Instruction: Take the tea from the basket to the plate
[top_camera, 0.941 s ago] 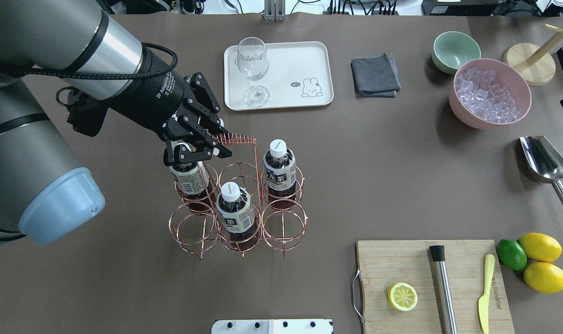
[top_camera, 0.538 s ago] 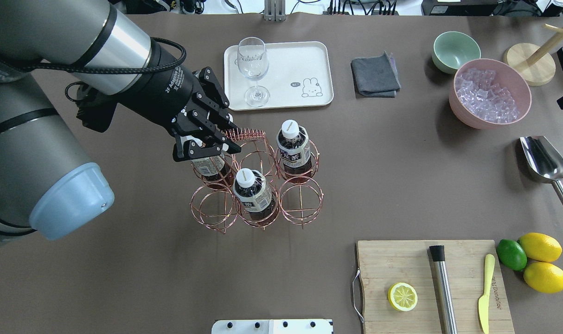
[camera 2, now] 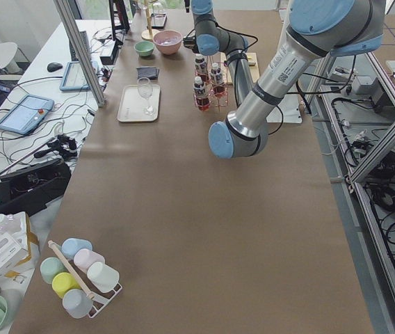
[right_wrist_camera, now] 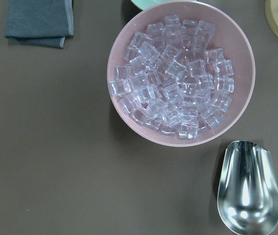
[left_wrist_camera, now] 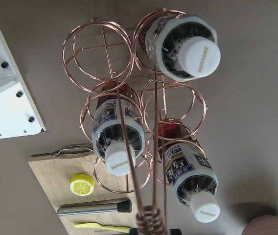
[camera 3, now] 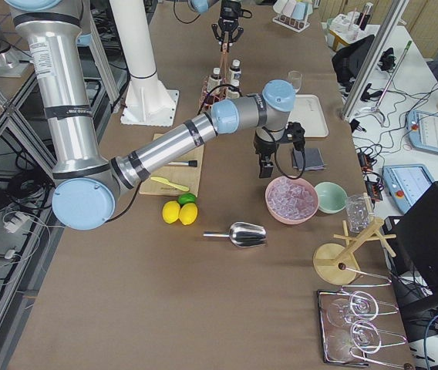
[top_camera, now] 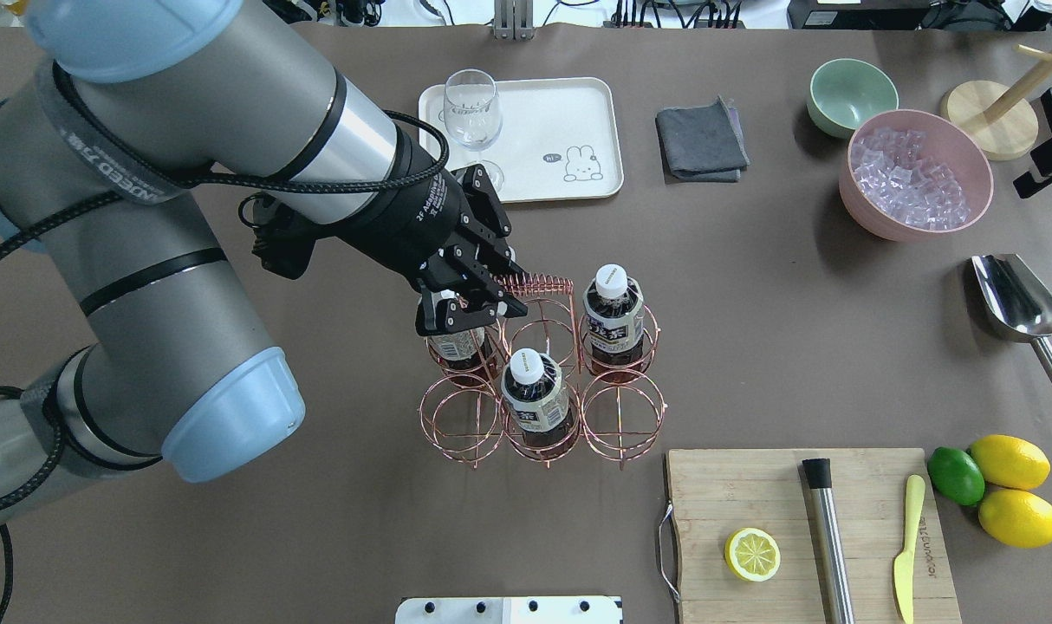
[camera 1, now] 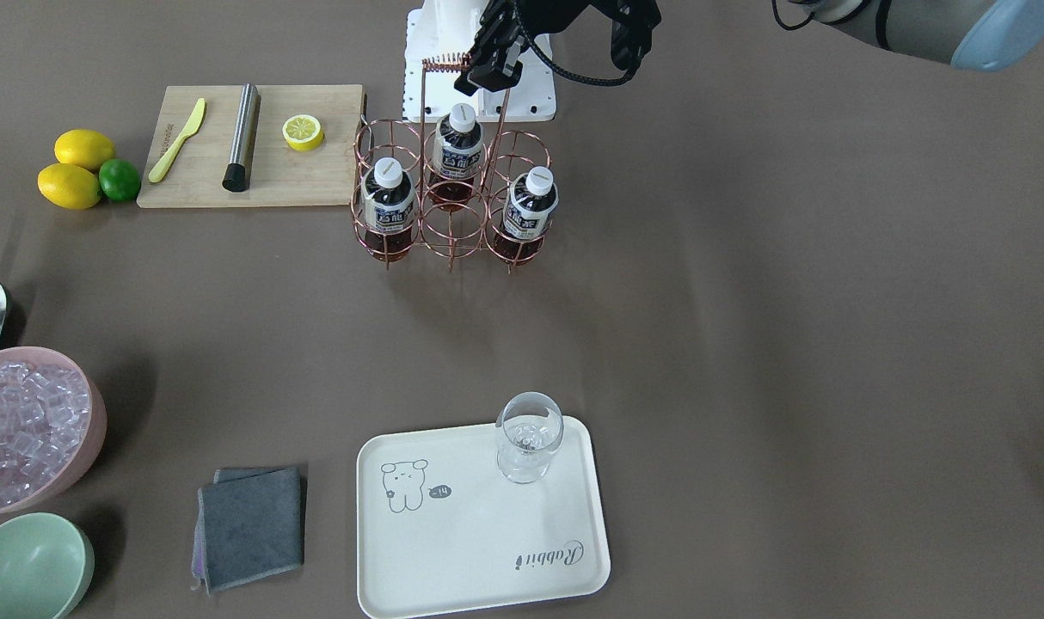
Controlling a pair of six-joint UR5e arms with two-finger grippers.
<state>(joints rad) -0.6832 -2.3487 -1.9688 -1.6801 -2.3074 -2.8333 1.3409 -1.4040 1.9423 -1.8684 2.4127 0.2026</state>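
Brown tea [top_camera: 613,316] sits in three capped bottles, upright in three of the basket's [top_camera: 420,416] six rings; the other rings are empty. The left gripper [top_camera: 483,305] is clamped on the coiled handle [top_camera: 539,283]. Any carrying should be level and slow, since the bottles look loose in their rings. The plate [top_camera: 578,113], well apart, holds only a glass [top_camera: 472,108]. The pink bowl [top_camera: 864,221] holds ice. The right gripper [camera 3: 267,173] is wide open.

Brown matte tabletop [top_camera: 751,364], evenly lit from above, soft shadows only. Aluminium-profile frame posts [camera 2: 79,56] stand along its long edges. White side desk [camera 2: 44,83] beside it, carrying teal-cased tablets [camera 2: 22,115] and loose cables [camera 2: 17,163]. Grey tiled floor [camera 2: 392,278] shows under the frame rails.
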